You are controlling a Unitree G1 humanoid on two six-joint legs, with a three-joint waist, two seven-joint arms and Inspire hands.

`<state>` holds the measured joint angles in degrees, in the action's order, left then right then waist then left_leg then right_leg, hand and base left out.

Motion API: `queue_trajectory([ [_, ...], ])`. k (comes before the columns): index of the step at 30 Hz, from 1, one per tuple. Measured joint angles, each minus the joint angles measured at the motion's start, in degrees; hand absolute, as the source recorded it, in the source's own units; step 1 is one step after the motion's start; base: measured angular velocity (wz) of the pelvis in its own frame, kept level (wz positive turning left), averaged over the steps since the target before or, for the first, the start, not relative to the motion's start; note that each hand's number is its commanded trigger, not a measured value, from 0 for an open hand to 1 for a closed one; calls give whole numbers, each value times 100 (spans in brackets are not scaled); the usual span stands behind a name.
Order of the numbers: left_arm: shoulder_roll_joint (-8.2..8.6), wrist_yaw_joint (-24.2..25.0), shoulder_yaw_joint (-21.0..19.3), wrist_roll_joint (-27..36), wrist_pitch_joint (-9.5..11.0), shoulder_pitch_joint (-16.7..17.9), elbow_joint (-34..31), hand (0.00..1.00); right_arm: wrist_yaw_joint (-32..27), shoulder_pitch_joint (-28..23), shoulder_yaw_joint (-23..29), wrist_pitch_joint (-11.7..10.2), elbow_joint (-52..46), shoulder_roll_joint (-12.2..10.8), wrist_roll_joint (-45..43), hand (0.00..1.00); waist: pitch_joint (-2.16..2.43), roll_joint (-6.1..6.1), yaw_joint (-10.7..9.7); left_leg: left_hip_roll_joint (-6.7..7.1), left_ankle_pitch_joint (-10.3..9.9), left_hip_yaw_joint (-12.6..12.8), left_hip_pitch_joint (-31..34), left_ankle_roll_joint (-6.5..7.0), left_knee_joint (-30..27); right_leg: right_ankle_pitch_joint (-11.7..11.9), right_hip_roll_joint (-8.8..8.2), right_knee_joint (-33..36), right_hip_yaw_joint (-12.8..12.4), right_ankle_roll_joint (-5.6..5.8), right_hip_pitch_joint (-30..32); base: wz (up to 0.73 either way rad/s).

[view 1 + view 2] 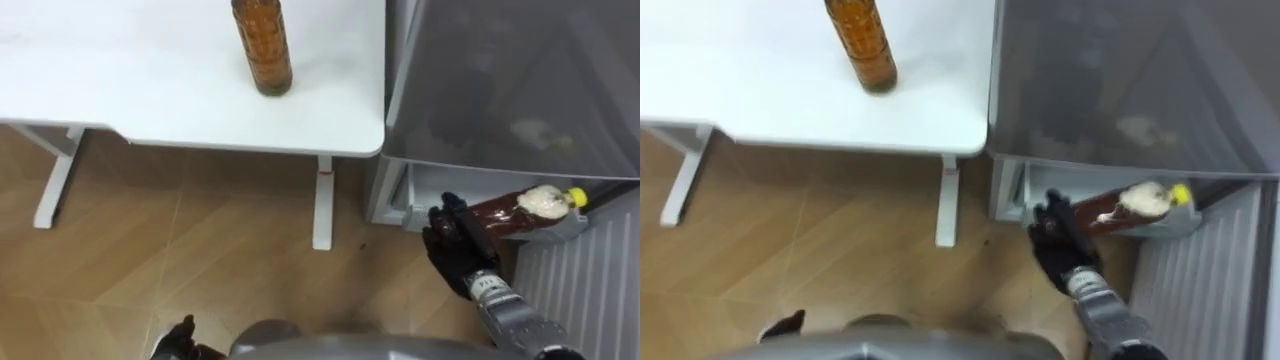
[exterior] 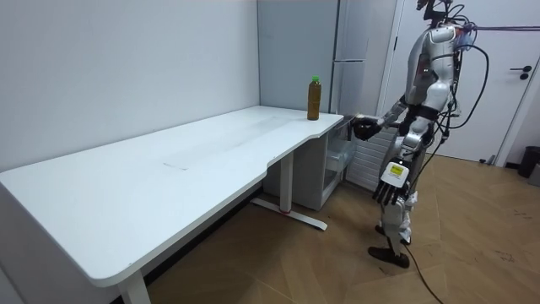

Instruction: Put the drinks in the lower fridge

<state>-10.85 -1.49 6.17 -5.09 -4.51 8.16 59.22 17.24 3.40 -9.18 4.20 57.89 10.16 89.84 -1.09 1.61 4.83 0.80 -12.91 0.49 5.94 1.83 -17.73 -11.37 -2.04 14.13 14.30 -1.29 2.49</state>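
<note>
Left hand [image 1: 178, 335] half cut off at the bottom of my view; right hand [image 1: 455, 245] clamped on one drink at the lower fridge [image 1: 420, 195].
My right fingers curl round the base of the yellow-capped bottle [image 1: 520, 208], which lies sideways, dark reddish-brown, at the open compartment's mouth; I cannot make out what else is inside. My left fingers hang loose at my side. Two bottles in all: the amber bottle [image 1: 263, 50] stands upright on the white surface [image 1: 150, 90] beside the fridge, its top cut off.
</note>
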Motion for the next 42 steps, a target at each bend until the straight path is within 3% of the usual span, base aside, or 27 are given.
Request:
queue_trajectory([
  [5,-29,34,139,16,75,-658,380,0,23,927,187,9,877,-79,190,100,-36,-6,47,24,156,39,543,34,-11,11,-109,311,2,-25,687,0],
  [8,-35,65,155,125,118,-811,392,0,19,1071,285,30,934,-42,166,100,-59,-2,50,63,196,55,849,64,-81,6,-181,504,4,-27,1054,0],
  [9,-32,70,174,123,125,-885,387,0,19,1152,375,38,958,-31,158,100,-96,-1,35,85,210,53,986,79,-120,5,-213,601,3,-25,1213,0],
  [14,-52,98,243,125,203,-1177,401,0,-60,1717,624,81,1300,143,28,100,-179,-69,44,139,261,69,1689,136,-357,4,-316,905,3,-22,1944,2],
  [20,-101,91,578,567,208,-1285,544,0,-412,2148,725,92,1588,327,81,100,-212,-120,107,203,311,111,1945,182,-392,-12,-416,1079,-12,2,2265,0],
  [22,-148,98,525,571,210,-1347,541,0,-471,2325,854,143,1589,434,40,100,-249,-183,179,217,320,159,2124,195,-449,-32,-459,1213,-42,-4,2488,-2],
  [28,-275,100,531,773,203,-1346,515,0,-558,2664,889,244,1592,766,78,100,-262,-262,171,310,341,231,2320,231,-516,-139,-585,1513,-146,39,2791,2],
  [32,-409,97,527,787,203,-1345,533,0,-699,2713,895,347,1588,797,105,100,-258,-325,175,314,341,264,2354,231,-556,-158,-605,1587,-175,38,2846,0],
  [37,-418,98,528,782,200,-1338,527,0,-907,2754,916,429,1589,868,57,100,-258,-337,180,330,350,264,2353,246,-585,-184,-641,1673,-164,30,2859,3],
  [38,-418,98,528,782,199,-1335,527,0,-908,2754,929,451,1589,879,41,35,-258,-337,182,332,352,264,2353,248,-585,-185,-644,1678,-165,29,2862,0],
  [40,-422,91,526,784,190,-1312,516,0,-912,2753,932,543,1591,935,-8,35,-258,-336,183,349,359,264,2353,257,-597,-197,-669,1720,-167,32,2873,2],
  [41,-423,91,527,784,189,-1302,516,0,-917,2753,932,584,1595,972,-15,0,-258,-336,184,372,363,263,2354,264,-604,-217,-691,1766,-182,44,2890,4],
  [42,-425,91,527,783,189,-1296,514,0,-919,2754,933,587,1595,986,-15,0,-258,-336,188,381,366,264,2355,269,-603,-221,-698,1772,-194,49,2900,0],
])
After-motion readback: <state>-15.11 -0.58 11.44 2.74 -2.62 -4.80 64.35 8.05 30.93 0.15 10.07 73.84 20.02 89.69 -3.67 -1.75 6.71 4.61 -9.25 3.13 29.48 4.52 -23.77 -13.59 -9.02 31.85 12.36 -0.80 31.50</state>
